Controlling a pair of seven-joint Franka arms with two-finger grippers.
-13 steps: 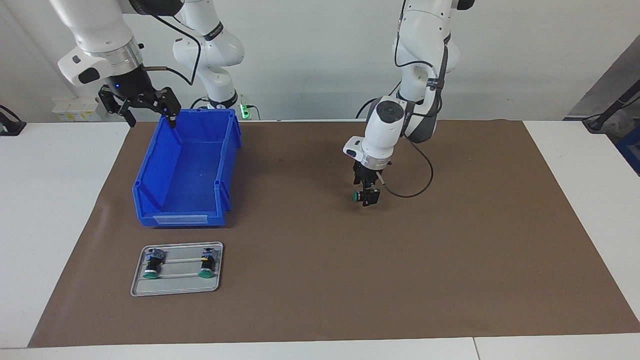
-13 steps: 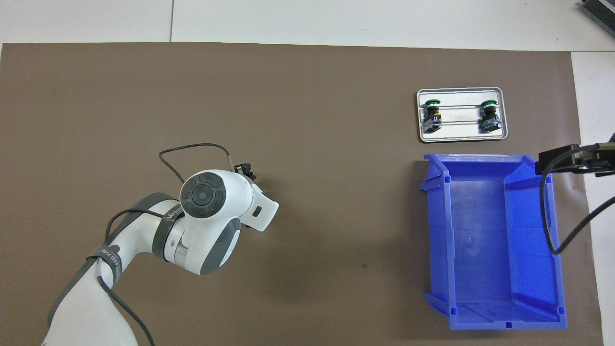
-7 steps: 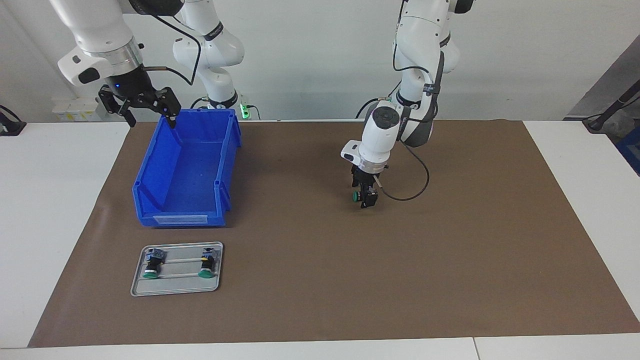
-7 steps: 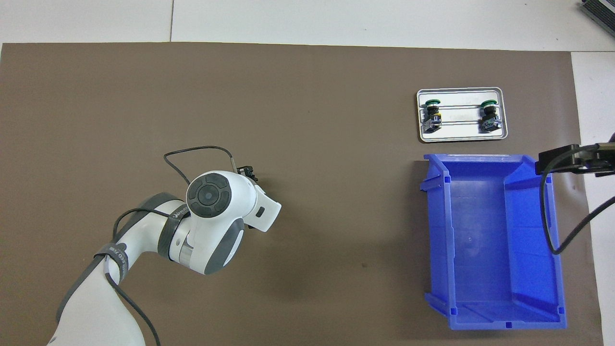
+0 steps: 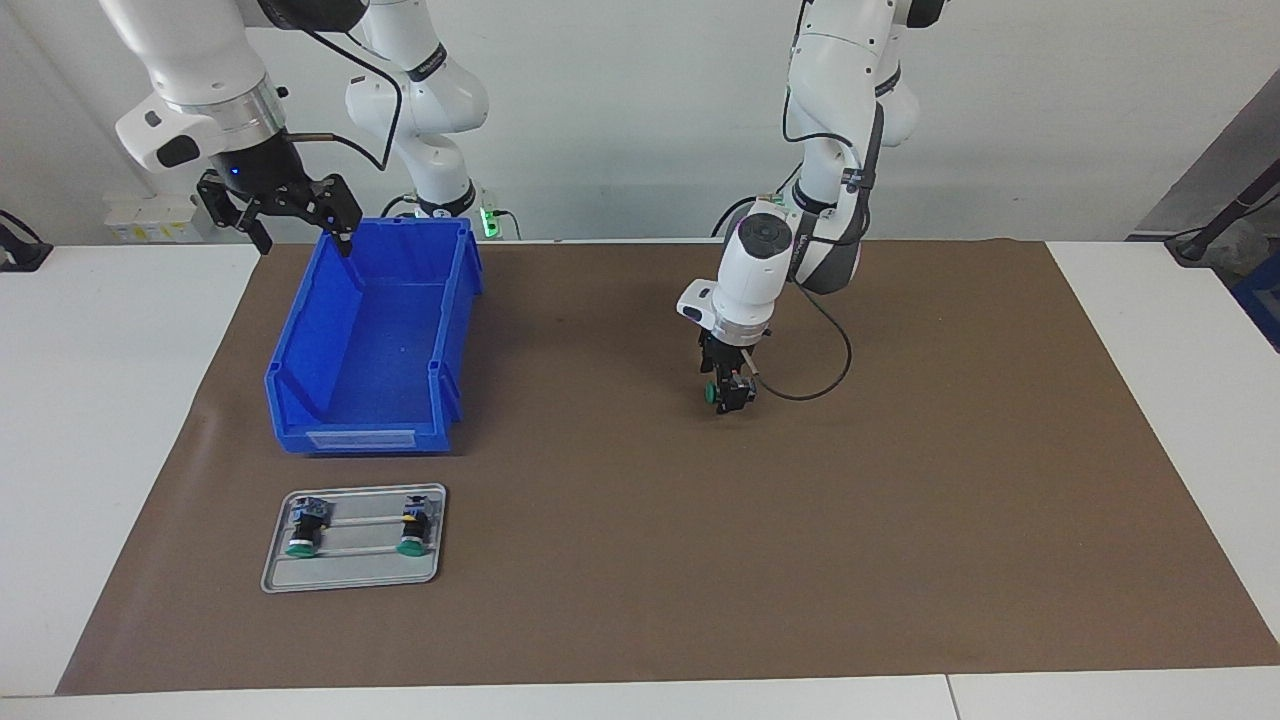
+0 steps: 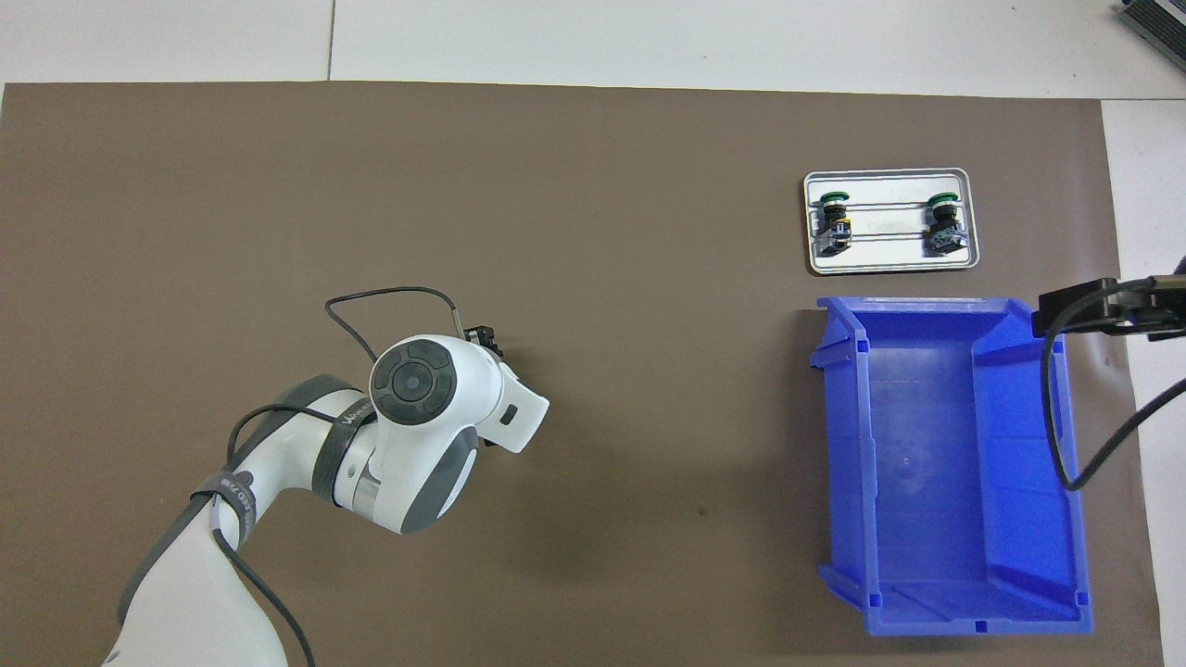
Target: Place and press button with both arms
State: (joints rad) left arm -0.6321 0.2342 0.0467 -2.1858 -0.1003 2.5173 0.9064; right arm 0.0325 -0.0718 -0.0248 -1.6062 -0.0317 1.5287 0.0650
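Facing view, items by size: white worktop (image 5: 120, 420) carrying a brown mat (image 5: 900, 520) that covers most of it

Left arm (image 5: 835, 120), white with dark joint rings, reaching down over the middle of the mat; a grey band on it carries small lettering, not readable. Right arm (image 5: 190, 70), white, waiting raised at its own end of the worktop

Blue bin (image 5: 375, 340), open-topped, at the right arm's end of the mat; a pale label strip on its low wall, no writing legible

Grey metal tray (image 5: 350, 578), just beside the bin and farther from the robots, holding two spare buttons (image 5: 300, 530) lying on their sides, green caps pointing away from the robots, well apart from each other

Right gripper (image 5: 295, 225), black, high over the bin's end nearest the tray, fingers spread, grasping nothing

Left gripper (image 5: 730, 390), black, pointing down just above the bare mat, still open around the button (image 5: 712, 392) and starting to close; its green cap sticks out sideways toward the bin
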